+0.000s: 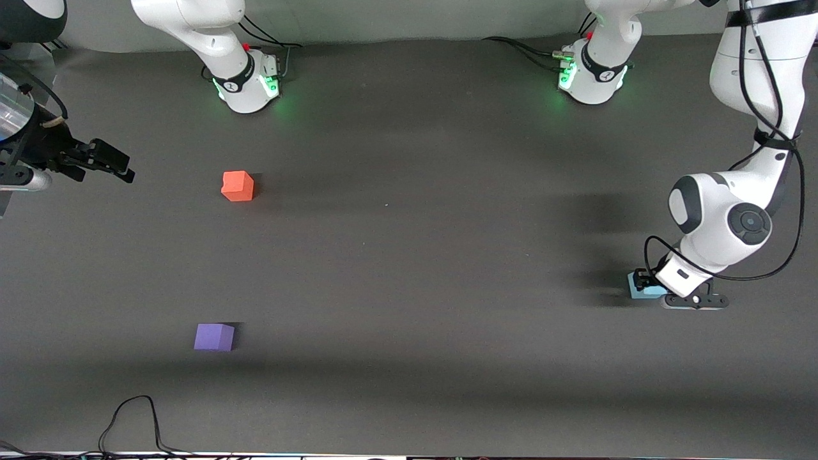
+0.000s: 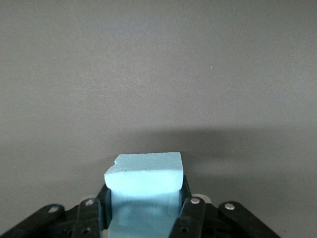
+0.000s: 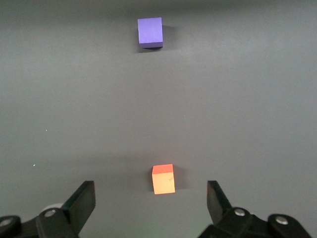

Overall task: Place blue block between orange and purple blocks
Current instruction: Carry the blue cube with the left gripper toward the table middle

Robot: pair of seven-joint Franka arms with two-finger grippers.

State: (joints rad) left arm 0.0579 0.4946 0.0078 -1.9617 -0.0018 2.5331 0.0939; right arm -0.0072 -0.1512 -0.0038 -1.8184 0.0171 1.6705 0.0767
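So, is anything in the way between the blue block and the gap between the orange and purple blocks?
Nothing visible: the table is bare from the blue block in the left gripper to the orange block and purple block.

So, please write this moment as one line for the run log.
left end effector: shut on blue block, just above table | right end effector: open, waiting | orange block, purple block: apart, gap free
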